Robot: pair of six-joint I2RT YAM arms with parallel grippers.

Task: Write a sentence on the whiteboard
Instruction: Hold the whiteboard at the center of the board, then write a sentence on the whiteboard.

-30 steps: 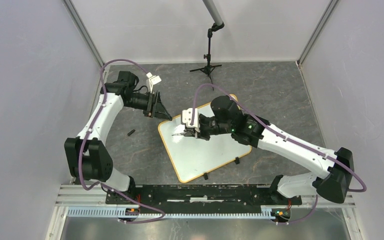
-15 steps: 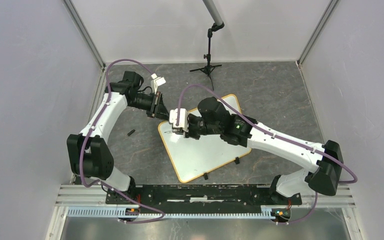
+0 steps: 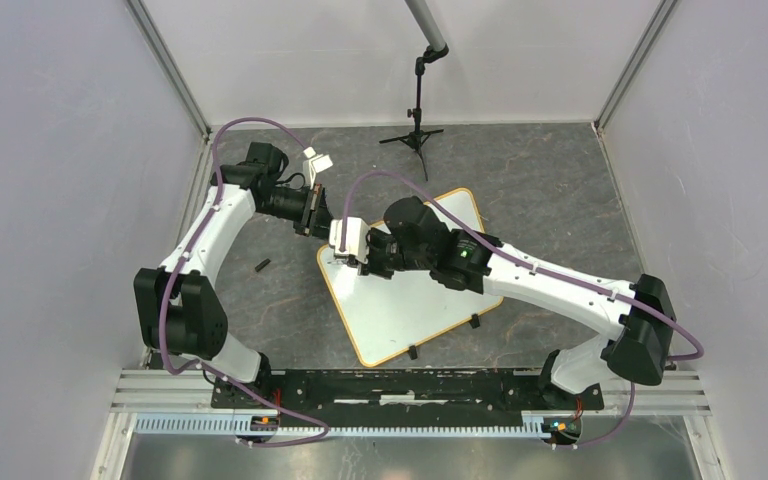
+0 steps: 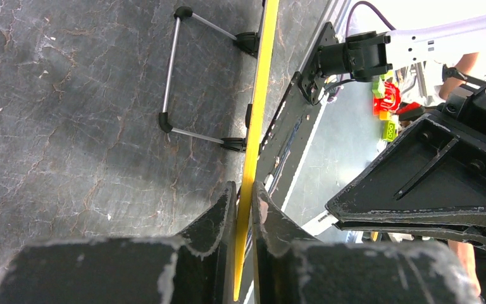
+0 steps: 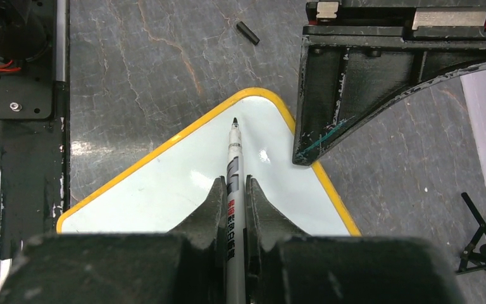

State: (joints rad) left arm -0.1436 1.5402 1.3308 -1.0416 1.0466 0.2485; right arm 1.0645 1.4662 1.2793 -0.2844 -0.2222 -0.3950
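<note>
Top: whiteboard [image 3: 410, 300] lies skewed mid-desk [image 3: 560, 180], with left claw [image 3: 314, 214] at its far-left corner and right claw [image 3: 352, 258] just beside it over the same corner. A small black bit [image 3: 261, 265] lies left of the board and a tripod stand [image 3: 417, 125] is at the back. Left wrist: left claw is clamped on the board's yellow rim, a wire leg [image 4: 168, 69] is clipped to that rim, and black arm hardware crowds the right side. Right wrist: right claw is clamped on a marker [image 5: 233, 158], tip over the rounded corner, contact unclear, with the left claw's finger on the rim just right of the tip.
</note>
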